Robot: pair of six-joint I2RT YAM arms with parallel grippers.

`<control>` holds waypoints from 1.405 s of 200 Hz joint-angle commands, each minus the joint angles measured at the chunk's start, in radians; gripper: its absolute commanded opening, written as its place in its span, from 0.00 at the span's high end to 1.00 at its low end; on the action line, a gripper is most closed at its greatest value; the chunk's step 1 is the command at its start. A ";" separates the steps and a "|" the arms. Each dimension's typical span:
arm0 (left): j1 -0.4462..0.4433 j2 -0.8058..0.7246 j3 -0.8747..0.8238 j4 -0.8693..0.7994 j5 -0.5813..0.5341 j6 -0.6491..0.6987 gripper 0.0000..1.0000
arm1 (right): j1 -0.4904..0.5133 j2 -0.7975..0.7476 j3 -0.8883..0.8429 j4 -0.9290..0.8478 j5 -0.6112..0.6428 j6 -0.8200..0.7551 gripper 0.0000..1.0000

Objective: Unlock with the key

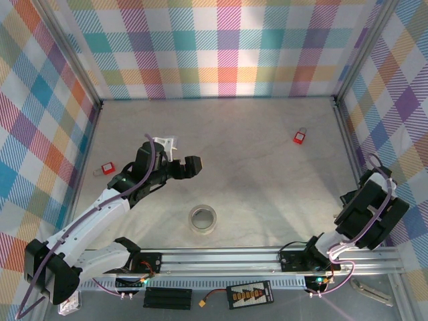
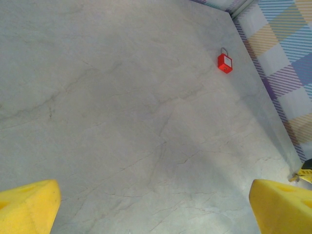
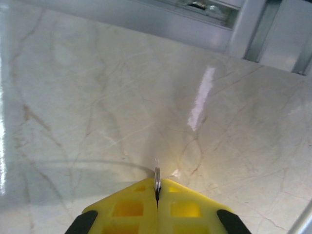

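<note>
Holding the left gripper (image 2: 155,212) spread wide above the bare middle of the table (image 1: 267,187), facing the red padlock (image 1: 300,136) lying toward the far right corner; holding the right gripper (image 3: 157,192) pressed nearly shut over the tabletop, metal rail (image 3: 146,14) ahead of it, with a thin metal sliver (image 3: 157,175) at the seam, most likely the key.

Judging the step as the right gripper's grasp of the key: coming down squarely over it, pinching it with both fingers, closing gently to avoid skidding it across the smooth surface.

Offering, from overhead, a second red padlock (image 1: 105,168) by the left wall and a roll of tape (image 1: 202,219) near the front; offering, from the left wrist, a closer look at the padlock's shackle, pointing toward the back wall.
</note>
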 commanded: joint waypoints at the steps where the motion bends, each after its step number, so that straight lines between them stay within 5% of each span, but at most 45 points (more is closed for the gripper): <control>1: -0.018 -0.035 -0.007 -0.002 0.025 -0.036 0.02 | -0.005 -0.085 -0.033 0.014 -0.116 -0.016 1.00; 45: -0.061 -0.029 -0.036 0.073 0.050 -0.134 0.03 | 0.035 -0.303 -0.041 0.002 -0.386 0.021 1.00; 90: -0.134 0.030 -0.072 0.300 0.124 -0.323 0.04 | 0.346 -0.471 0.042 0.080 -0.654 0.228 1.00; 123: -0.179 0.057 -0.086 0.447 0.122 -0.500 0.06 | 0.614 -0.502 0.171 0.206 -0.669 0.326 1.00; 185: -0.235 0.157 -0.062 0.610 0.096 -0.916 0.06 | 0.970 -0.442 0.259 0.442 -0.616 0.398 1.00; 281: -0.256 0.249 -0.098 0.842 -0.048 -1.249 0.06 | 1.228 -0.359 0.171 0.686 -0.525 0.492 1.00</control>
